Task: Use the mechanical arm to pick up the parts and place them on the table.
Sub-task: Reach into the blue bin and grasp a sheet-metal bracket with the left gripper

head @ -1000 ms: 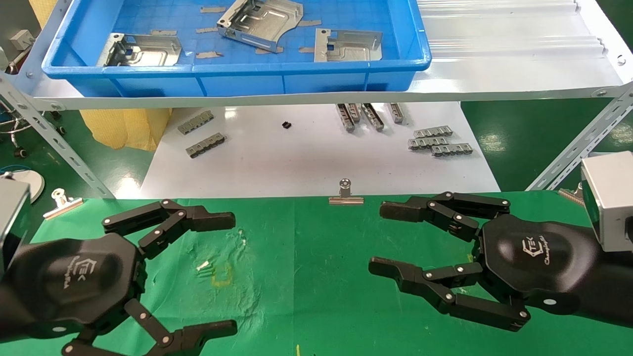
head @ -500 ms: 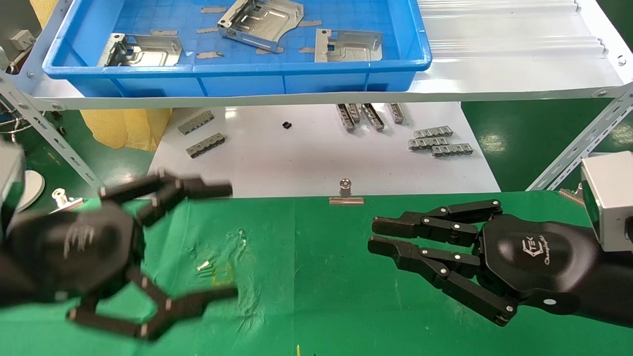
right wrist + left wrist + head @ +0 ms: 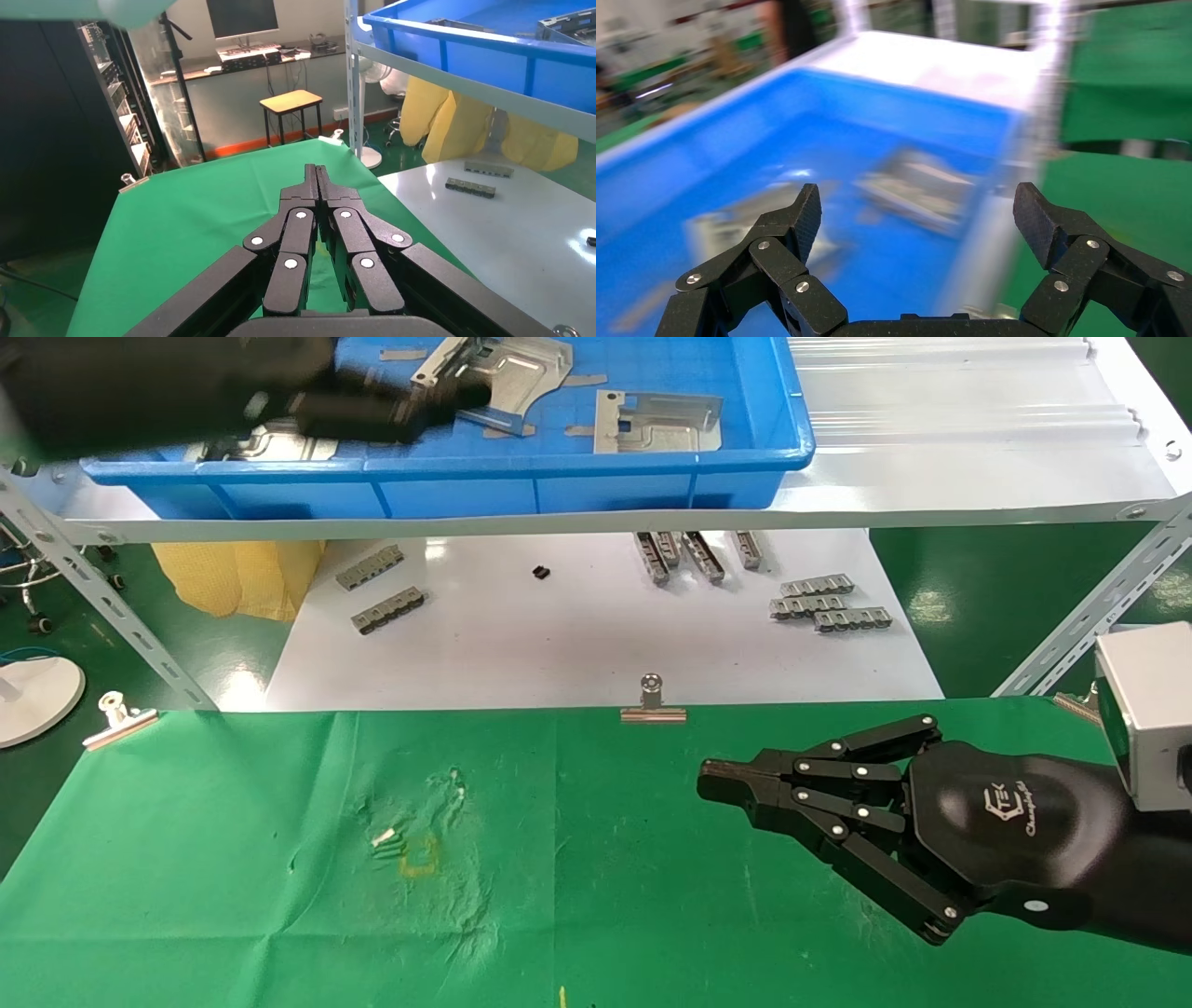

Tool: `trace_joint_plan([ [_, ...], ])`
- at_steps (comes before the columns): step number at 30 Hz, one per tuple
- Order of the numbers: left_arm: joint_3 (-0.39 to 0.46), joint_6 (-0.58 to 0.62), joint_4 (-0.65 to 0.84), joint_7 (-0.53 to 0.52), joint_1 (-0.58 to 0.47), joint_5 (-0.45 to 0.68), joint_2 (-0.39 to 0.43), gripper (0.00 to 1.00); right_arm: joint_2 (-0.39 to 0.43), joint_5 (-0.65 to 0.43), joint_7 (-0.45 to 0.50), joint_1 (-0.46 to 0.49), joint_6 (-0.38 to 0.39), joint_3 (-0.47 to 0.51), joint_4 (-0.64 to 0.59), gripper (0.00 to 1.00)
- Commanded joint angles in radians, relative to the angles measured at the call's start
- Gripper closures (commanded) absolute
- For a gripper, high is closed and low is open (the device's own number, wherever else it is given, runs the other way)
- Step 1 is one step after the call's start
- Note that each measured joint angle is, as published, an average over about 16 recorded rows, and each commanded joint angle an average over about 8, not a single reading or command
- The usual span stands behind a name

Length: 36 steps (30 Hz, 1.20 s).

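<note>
The black jointed-finger left end effector (image 3: 916,225), fingers spread wide and empty, hangs over the blue plastic tray (image 3: 559,477) on the shelf, where the silvery stamped sheet-metal parts (image 3: 656,421) lie. The right end effector (image 3: 736,782), fingers pressed together, rests above the creased green cloth surface (image 3: 233,859).

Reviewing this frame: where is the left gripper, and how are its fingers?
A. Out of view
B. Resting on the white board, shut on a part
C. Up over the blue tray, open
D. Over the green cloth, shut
C: the head view shows the left gripper up at the blue tray, and the left wrist view shows its fingers spread wide above the parts, holding nothing.
</note>
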Motion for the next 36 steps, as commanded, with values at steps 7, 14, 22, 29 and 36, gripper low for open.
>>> trace_joint_plan([
  [7, 0.068, -0.275, 0.376, 0.044, -0.183, 0.162, 0.206, 0.03, 0.000, 0.000, 0.000, 0.000, 0.000, 0.000, 0.000, 1.00],
  [14, 0.102, -0.361, 0.523, 0.032, -0.245, 0.217, 0.289, 0.88, 0.000, 0.000, 0.000, 0.000, 0.000, 0.000, 0.000, 1.00],
  [22, 0.119, -0.393, 0.584, 0.020, -0.275, 0.242, 0.323, 1.00, 0.000, 0.000, 0.000, 0.000, 0.000, 0.000, 0.000, 1.00],
  [29, 0.129, -0.409, 0.600, 0.021, -0.279, 0.256, 0.333, 1.00, 0.000, 0.000, 0.000, 0.000, 0.000, 0.000, 0.000, 1.00],
  [36, 0.133, -0.418, 0.603, 0.022, -0.273, 0.262, 0.336, 1.00, 0.000, 0.000, 0.000, 0.000, 0.000, 0.000, 0.000, 1.00],
])
